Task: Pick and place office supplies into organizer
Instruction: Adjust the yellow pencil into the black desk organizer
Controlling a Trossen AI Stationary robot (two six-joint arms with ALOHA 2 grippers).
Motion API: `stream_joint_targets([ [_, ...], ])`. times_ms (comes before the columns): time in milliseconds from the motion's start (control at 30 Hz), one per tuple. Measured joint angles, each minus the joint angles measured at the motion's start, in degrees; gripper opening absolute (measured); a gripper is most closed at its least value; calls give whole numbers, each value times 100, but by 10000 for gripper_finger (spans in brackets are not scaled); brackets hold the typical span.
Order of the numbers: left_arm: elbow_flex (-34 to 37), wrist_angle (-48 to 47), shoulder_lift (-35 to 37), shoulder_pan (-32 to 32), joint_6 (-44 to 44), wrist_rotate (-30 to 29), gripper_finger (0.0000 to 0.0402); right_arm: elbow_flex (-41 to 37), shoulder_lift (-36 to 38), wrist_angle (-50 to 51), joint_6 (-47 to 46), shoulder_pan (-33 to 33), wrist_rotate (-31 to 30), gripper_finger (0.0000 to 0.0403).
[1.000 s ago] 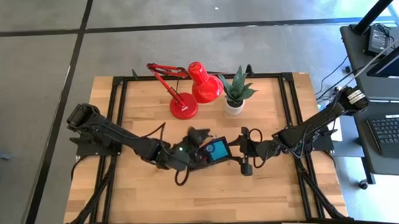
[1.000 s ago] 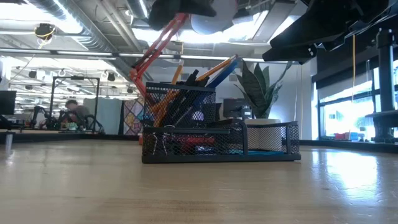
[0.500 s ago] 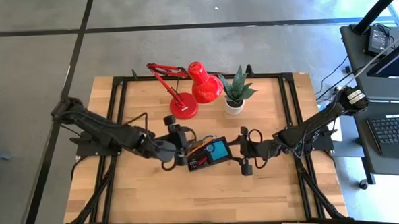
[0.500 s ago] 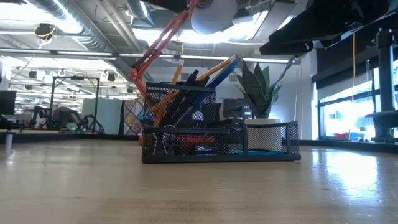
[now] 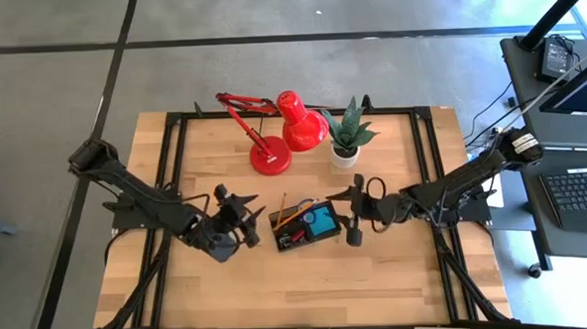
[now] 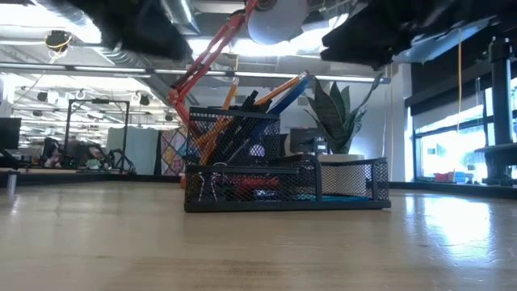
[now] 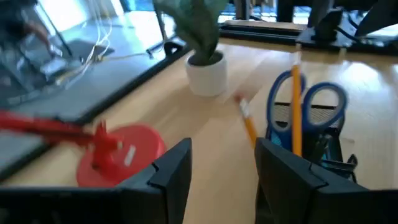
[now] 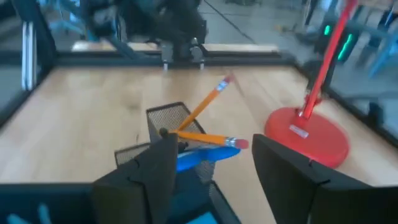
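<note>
The black mesh organizer (image 5: pixel 304 225) (image 6: pixel 284 176) stands on the table's middle. Its tall cup holds orange pencils (image 7: pixel 295 99) (image 8: pixel 205 107) and blue-handled scissors (image 7: pixel 309 102), all leaning on the rim. A blue note pad (image 5: pixel 323 221) lies in its low tray, with small red items (image 6: pixel 242 187) beside it. My left gripper (image 5: pixel 239 216) (image 7: pixel 222 149) hangs open to the left of the organizer. To the organizer's right my right gripper (image 5: pixel 351 212) (image 8: pixel 212 143) is also open. Neither touches anything.
A red desk lamp with its round base (image 5: pixel 270 158) (image 8: pixel 308 140) and a potted green plant (image 5: pixel 348 134) (image 7: pixel 205 68) stand behind the organizer near the far edge. A black frame (image 5: pixel 173 140) borders the table. Bare wood lies toward the near edge.
My left gripper has drawn back from above the organizer toward the table's left edge and now hangs beside it. My right gripper has risen a little and shifted slightly toward the far edge. The organizer and its contents have stayed put.
</note>
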State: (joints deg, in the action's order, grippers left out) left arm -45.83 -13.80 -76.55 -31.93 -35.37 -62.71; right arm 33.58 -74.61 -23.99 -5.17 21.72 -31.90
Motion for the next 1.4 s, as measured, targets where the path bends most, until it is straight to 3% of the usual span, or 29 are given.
stream_joint_targets([
  [267, 1005, 1055, -2, -263, -1267, -490, 169, 1, 0, -75, -1525, -800, 396, 191],
  [500, 1161, 1113, -3, -417, -1515, -521, 169, 2, 0, -19, -2579, -1452, 2087, 190],
  [633, 1161, 1127, -3, -441, -1460, -491, 169, 2, 0, 29, -2822, -1728, 2573, 190],
  [800, 1161, 1121, -4, -438, -1443, -400, 169, 2, 0, 106, -2909, -1814, 2830, 190],
  [1400, 1161, 1099, -7, -436, -1185, -399, 169, 4, -256, -95, -2885, -1780, 2879, 182],
])
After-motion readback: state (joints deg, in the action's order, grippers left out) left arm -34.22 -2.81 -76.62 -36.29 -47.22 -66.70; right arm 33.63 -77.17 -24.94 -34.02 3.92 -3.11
